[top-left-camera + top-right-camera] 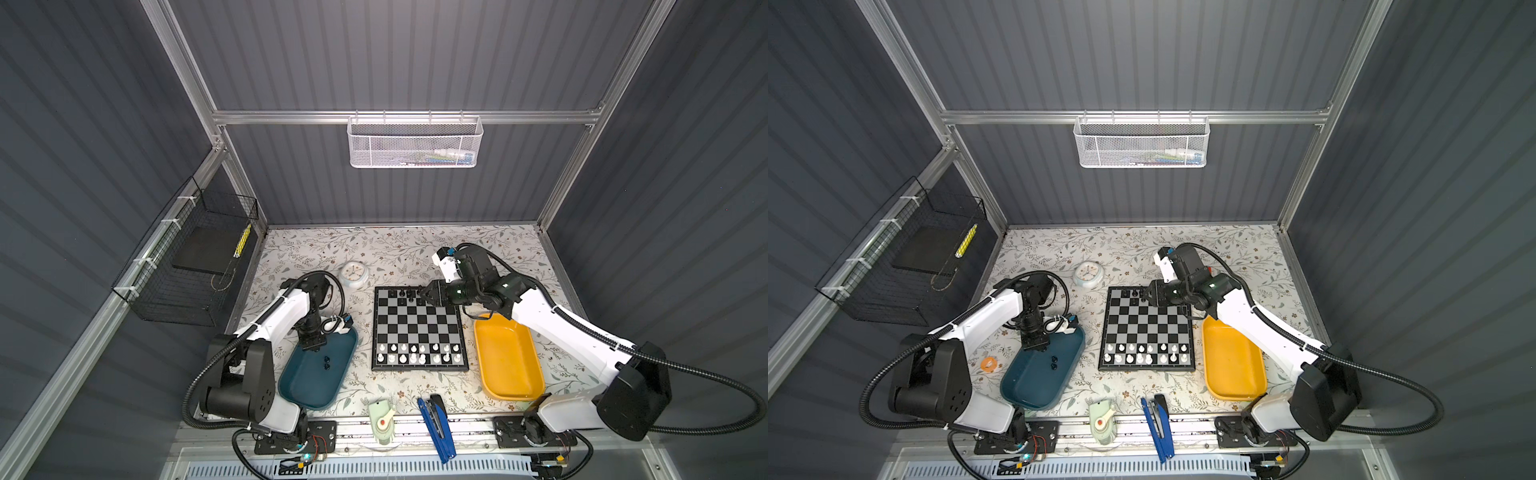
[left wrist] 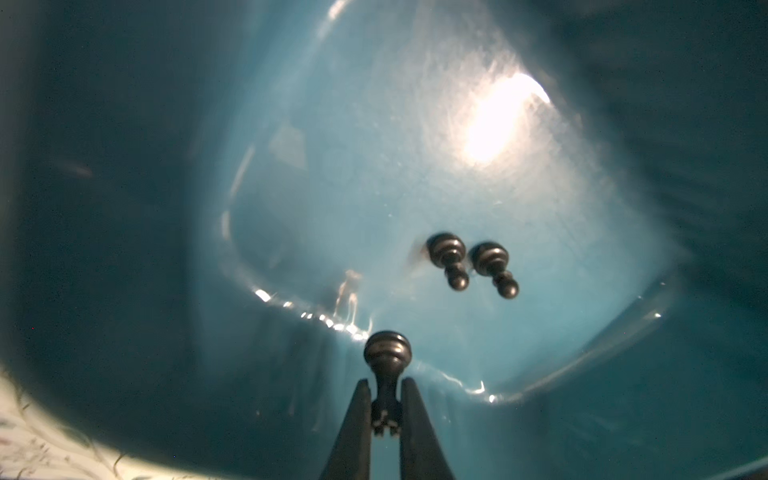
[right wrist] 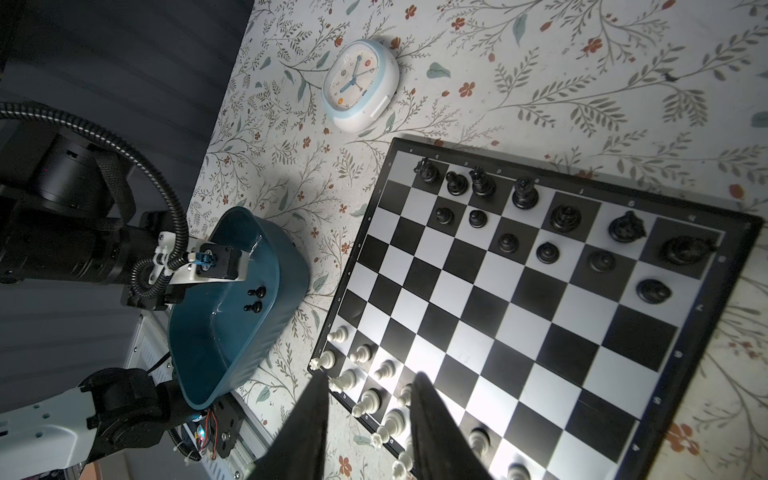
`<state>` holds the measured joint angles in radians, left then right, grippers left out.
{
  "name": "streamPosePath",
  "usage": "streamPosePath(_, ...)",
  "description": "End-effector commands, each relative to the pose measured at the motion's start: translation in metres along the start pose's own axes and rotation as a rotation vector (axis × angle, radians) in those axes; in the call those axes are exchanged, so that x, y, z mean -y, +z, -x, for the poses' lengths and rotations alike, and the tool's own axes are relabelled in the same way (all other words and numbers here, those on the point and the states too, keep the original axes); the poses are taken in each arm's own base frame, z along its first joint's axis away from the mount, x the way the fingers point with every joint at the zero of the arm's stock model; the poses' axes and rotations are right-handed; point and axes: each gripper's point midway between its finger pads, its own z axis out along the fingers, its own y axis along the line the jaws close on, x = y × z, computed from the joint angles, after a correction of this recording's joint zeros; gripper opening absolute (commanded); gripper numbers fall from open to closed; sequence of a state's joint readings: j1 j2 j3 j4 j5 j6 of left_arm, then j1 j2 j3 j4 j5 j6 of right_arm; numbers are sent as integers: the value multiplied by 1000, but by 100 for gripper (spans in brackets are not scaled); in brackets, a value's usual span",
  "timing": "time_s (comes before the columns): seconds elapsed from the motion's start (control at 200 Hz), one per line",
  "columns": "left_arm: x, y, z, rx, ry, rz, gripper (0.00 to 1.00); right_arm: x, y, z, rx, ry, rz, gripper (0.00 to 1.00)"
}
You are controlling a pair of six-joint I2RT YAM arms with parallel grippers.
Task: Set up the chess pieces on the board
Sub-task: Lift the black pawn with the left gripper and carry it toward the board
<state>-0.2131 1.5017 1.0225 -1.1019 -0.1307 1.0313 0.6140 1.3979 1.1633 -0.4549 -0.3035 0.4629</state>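
The board (image 1: 417, 328) lies mid-table between two trays. Several white chess pieces (image 1: 419, 352) fill its two near rows, and several black ones (image 3: 523, 193) stand on the two far rows, with gaps in the second row. My left gripper (image 2: 386, 384) is low inside the teal tray (image 1: 307, 386), shut on a black piece (image 2: 387, 357) whose round base points away from the camera. Two black pawns (image 2: 451, 257) lie side by side on the tray floor beyond it. My right gripper (image 3: 370, 376) hovers open above the board's far end (image 1: 428, 296), holding nothing.
A yellow tray (image 1: 511, 365) sits right of the board. A round white clock (image 1: 352, 275) lies beyond the board's far left corner. A green device (image 1: 383, 419) and a blue stapler (image 1: 436, 424) rest at the front edge. Wire baskets hang on the walls.
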Motion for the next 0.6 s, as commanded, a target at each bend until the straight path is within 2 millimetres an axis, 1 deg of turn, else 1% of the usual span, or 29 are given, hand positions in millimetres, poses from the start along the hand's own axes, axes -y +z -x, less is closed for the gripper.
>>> streamPosePath(0.0,3,-18,1,22,-30,-13,6,-7,-3,9,21,-24,24,35)
streamPosePath(0.15,-7,-32,7,44,-42,5,6,-7,-3,8,19,-25,27,35)
streamPosePath(0.35,-25,-50,24,79,-62,15,7,-5,-3,5,16,-27,24,35)
streamPosePath(0.46,-34,-59,38,94,-54,34,7,-5,-4,5,21,-28,25,35)
streamPosePath(0.56,-41,-66,55,107,-33,59,7,-5,-4,4,23,-28,23,35)
streamPosePath(0.59,-42,-65,60,105,-26,57,7,-5,-5,4,24,-29,23,35)
streamPosePath(0.595,-45,-69,62,114,-26,70,7,-5,-5,4,24,-29,23,35)
